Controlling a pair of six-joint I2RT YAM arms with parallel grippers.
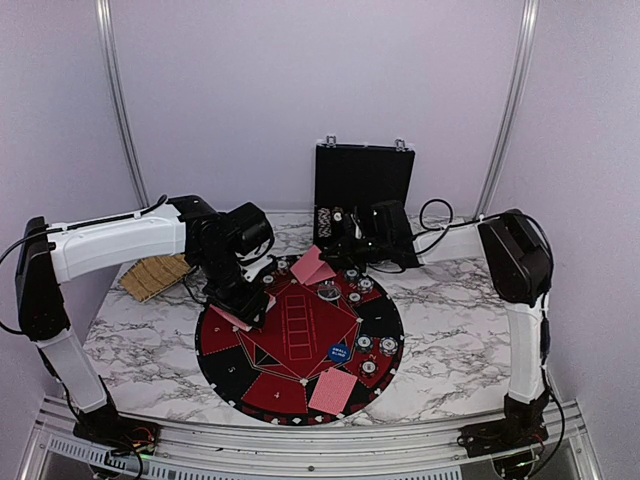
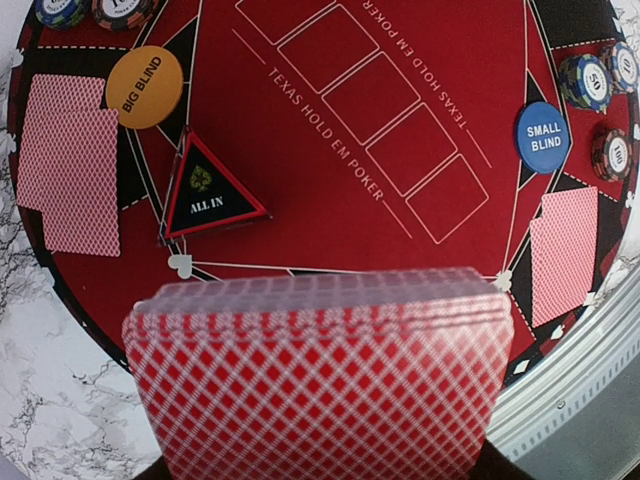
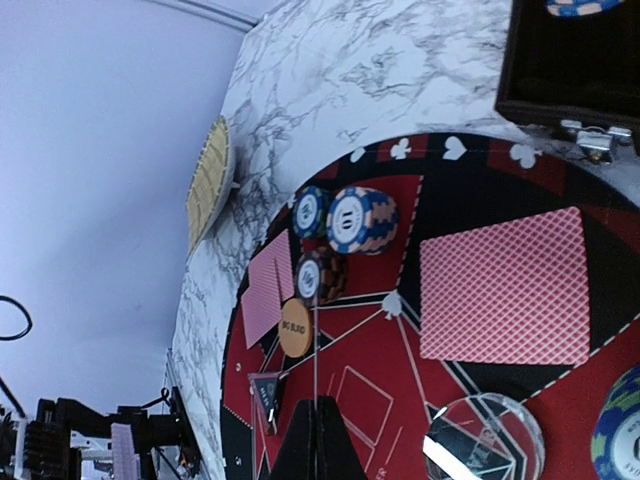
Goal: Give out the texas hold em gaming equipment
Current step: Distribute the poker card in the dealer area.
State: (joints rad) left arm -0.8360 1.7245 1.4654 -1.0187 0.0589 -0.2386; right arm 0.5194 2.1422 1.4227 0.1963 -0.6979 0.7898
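Observation:
My left gripper point(image 1: 243, 303) hangs over the left side of the round mat point(image 1: 300, 330), shut on a deck of red-backed playing cards point(image 2: 320, 380) that hides its fingers. Dealt cards lie on the mat at the left point(image 2: 68, 165), front point(image 2: 563, 255) and back point(image 3: 505, 290). An orange BIG BLIND disc point(image 2: 145, 87), a blue SMALL BLIND disc point(image 2: 543, 137) and a clear disc point(image 3: 485, 440) also rest there. Striped chips point(image 3: 350, 220) stand in small stacks near the rim. My right gripper point(image 3: 318, 440) hovers over the mat's back edge, shut on a playing card.
The black hinged case point(image 1: 362, 185) stands open at the back, just behind my right gripper. A woven tan pad point(image 1: 155, 275) lies on the marble table at the far left. A black-and-red ALL IN triangle point(image 2: 205, 190) sits on the mat near the orange disc.

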